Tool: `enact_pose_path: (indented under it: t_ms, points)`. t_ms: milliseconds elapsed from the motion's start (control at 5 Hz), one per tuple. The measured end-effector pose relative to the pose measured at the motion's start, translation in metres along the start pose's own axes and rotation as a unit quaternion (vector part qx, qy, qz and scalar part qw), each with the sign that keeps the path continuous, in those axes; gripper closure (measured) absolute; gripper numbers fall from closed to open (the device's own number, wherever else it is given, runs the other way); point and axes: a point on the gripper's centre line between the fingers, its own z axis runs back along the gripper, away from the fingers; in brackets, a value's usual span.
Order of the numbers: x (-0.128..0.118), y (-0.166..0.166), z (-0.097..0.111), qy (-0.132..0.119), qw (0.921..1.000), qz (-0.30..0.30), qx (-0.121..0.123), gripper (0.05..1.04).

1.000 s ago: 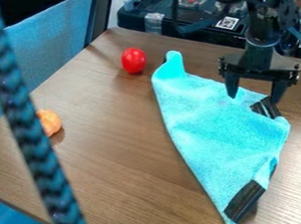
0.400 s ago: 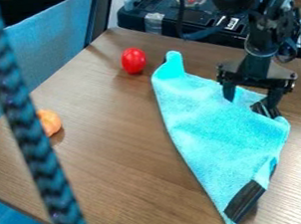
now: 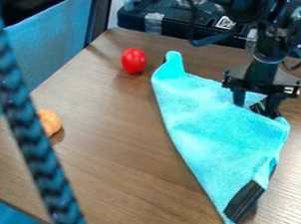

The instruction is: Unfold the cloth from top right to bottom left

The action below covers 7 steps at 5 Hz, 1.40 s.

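The hand [image 3: 256, 106] has dropped nearer the cloth [image 3: 211, 125] below it, fingers spread; shd pinch top layer only, then draw down-left w/o dragging rest.

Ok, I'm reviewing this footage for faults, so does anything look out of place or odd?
One thing: a braided cord slants down the view's left side, cutting oddly across the table. Nothing looks spilled; the turquoise cloth lies partly folded, which fits the task.
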Motion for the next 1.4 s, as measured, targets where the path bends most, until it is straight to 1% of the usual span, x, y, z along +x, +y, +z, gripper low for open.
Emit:
enact_pose_path:
  t_ms: [200,400,600,800,1000,1200,1400]
  points:
    - [-0.001,0.002,-0.002,0.005,0.9999,0.014,0.009,0.746]
    - [0.000,0.002,-0.002,0.003,0.9997,0.021,0.008,0.942]
    - [-0.004,-0.001,-0.003,0.009,0.9997,0.022,0.000,1.024]
    - [-0.006,0.004,0.007,0.012,0.9994,0.025,-0.019,1.032]
    - [-0.002,0.013,0.036,-0.001,0.9969,0.040,-0.067,1.032]
    - [0.003,0.027,0.059,-0.019,0.9922,0.060,-0.107,1.032]
    - [-0.003,0.038,0.067,-0.027,0.9910,0.062,-0.116,1.032]
